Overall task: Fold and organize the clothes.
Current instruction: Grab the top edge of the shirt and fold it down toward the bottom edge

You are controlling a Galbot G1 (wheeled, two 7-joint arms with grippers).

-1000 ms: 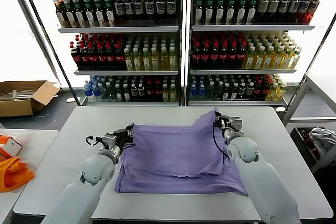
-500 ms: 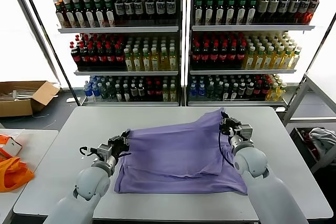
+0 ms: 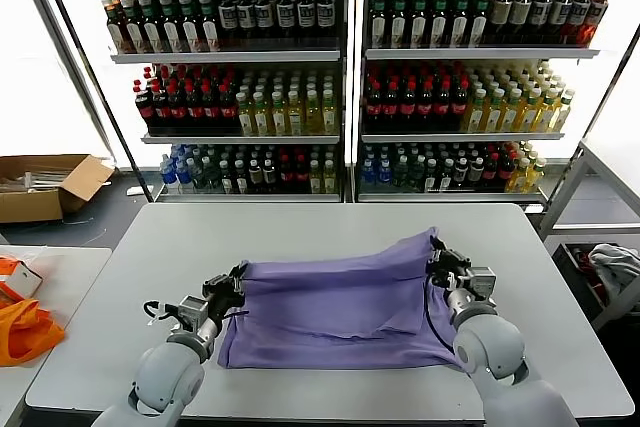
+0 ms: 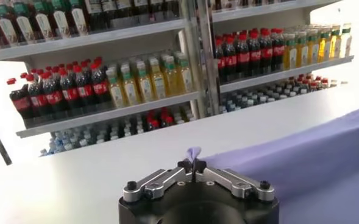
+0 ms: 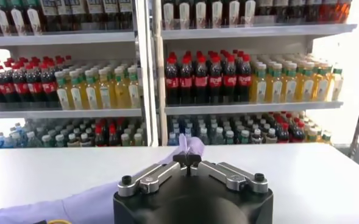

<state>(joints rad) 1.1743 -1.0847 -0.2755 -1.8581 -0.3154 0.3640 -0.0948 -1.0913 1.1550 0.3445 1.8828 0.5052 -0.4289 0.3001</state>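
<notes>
A lavender T-shirt (image 3: pixel 340 302) lies folded across the middle of the white table (image 3: pixel 300 227), its far edge lifted and stretched between both grippers. My left gripper (image 3: pixel 234 285) is shut on the shirt's far left corner (image 4: pixel 194 152), a small tuft of fabric poking out between its fingertips (image 4: pixel 184 165). My right gripper (image 3: pixel 440 259) is shut on the far right corner (image 5: pixel 191 146), purple cloth (image 5: pixel 75 204) trailing away over the table. Both grippers hold the edge a little above the tabletop. No print shows on the visible side.
Shelves of drink bottles (image 3: pixel 340 77) stand behind the table. An orange bag (image 3: pixel 25 332) lies on a side table at the left, with a cardboard box (image 3: pixel 45 185) on the floor beyond. A trolley with cloth (image 3: pixel 615 267) stands at the right.
Both grippers have drawn the shirt's held edge toward me. The top layer now covers more of the layer beneath.
</notes>
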